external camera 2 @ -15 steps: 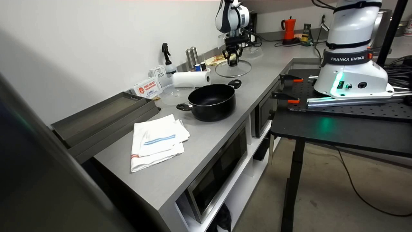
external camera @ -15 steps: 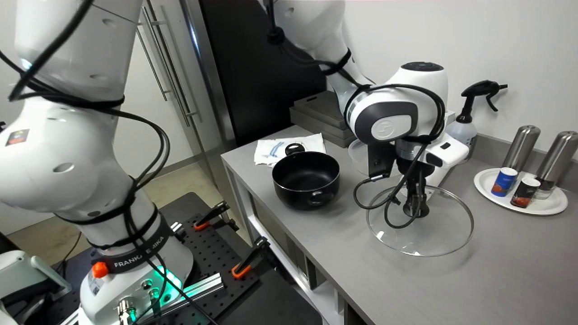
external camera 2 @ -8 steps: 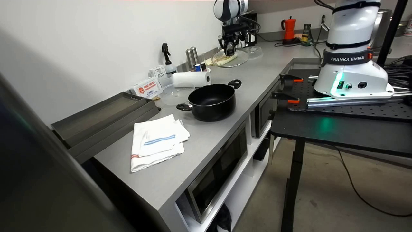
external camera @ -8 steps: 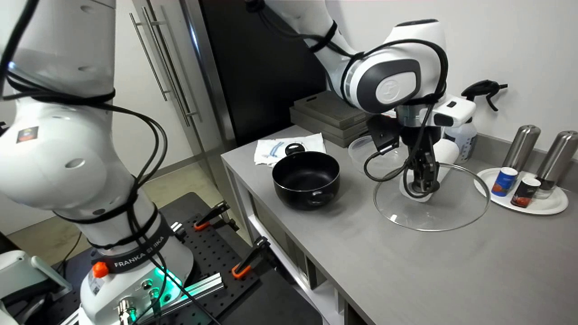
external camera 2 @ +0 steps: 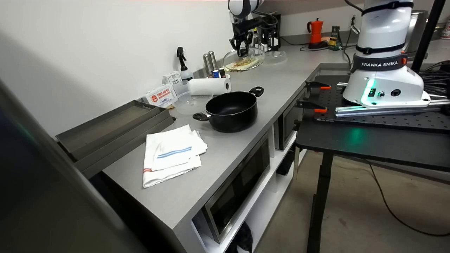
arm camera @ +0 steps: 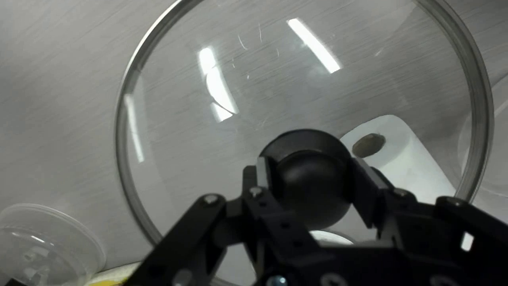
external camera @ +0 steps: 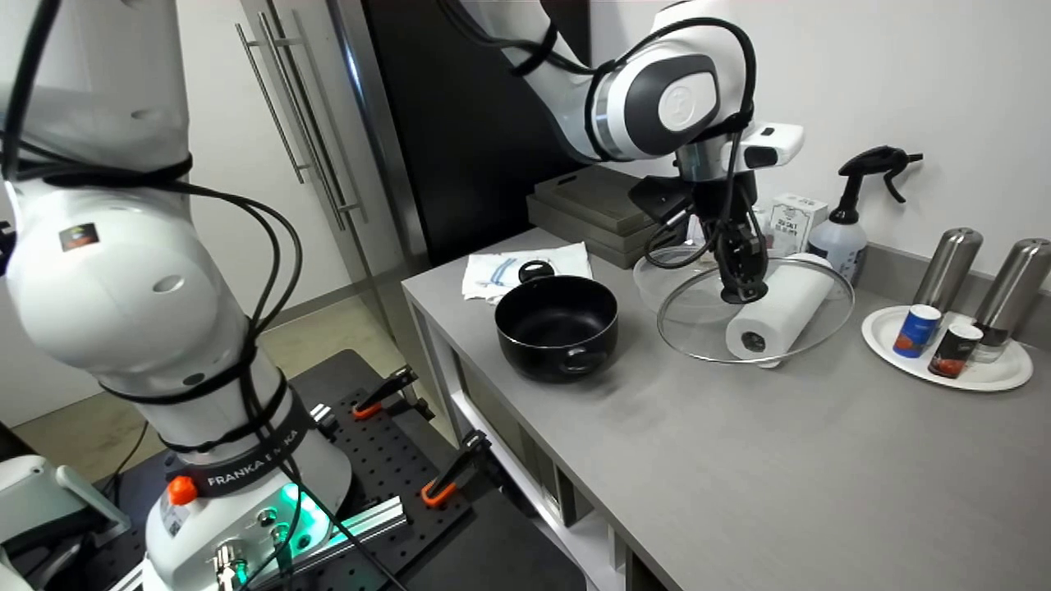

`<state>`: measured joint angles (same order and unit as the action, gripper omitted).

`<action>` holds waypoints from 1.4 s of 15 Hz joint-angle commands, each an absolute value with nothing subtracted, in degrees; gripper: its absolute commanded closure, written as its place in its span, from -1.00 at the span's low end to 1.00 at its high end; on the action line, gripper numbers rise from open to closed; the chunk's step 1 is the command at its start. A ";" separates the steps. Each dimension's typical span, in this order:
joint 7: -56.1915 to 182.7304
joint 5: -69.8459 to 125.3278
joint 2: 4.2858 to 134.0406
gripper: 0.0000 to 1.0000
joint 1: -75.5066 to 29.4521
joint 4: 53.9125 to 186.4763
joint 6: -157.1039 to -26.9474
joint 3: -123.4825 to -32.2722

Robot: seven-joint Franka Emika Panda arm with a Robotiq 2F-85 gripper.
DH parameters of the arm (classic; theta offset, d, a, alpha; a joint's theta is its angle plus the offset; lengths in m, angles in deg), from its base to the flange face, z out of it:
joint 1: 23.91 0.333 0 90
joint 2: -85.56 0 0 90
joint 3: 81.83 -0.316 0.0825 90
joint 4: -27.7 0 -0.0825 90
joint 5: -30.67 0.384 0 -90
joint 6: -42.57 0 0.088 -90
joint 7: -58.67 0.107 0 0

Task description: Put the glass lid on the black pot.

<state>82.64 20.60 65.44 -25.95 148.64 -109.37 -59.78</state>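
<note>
Way left of the black pot (external camera: 546, 357) there's the smooth white robot base (external camera: 254, 484), then black clamps (external camera: 460, 462) with orange tips. Just behind the pot is a folded white cloth (external camera: 501, 267) with a blue stripe. The pot's low and round, smooth black, sitting upright on the matte grey counter (external camera: 739, 492). Behind it, a bit right, flat rectangular grey trays (external camera: 587, 201), stacked. Just right of the pot, a see-through round dish (external camera 2: 191, 106).

Then the glass lid (external camera: 706, 328), a clear disc with a thin metal rim, up in the air right of the pot and kinda tilted. The gripper (external camera: 743, 283) is clamped on its dark round knob (arm camera: 311, 186). From where I'm standing I can see the white paper roll (external camera 2: 211, 86), also right of the pot, through the glass. Further right, a spray bottle (external camera: 842, 235) with a black trigger head, then a white plate (external camera: 878, 332) with upright steel cylinders (external camera: 950, 267) and little printed tubs (external camera: 917, 331).

Count: one base, two clamps, one cloth, one pot with two handles (external camera: 584, 359), two trays, one dish, one lid, one roll, one bottle, one plate, two cylinders, two tubs.
</note>
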 commanded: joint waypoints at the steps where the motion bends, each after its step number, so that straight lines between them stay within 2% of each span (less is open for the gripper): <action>1: 86.18 14.19 70.52 0.49 -22.89 151.41 -107.41 -59.11; 10: 92.17 2.85 73.58 0.49 -19.05 154.24 -104.88 -62.99; 21: 92.03 -0.10 72.75 0.49 -17.26 157.73 -105.63 -69.33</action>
<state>91.21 1.65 70.92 -17.90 156.33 -106.08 -68.35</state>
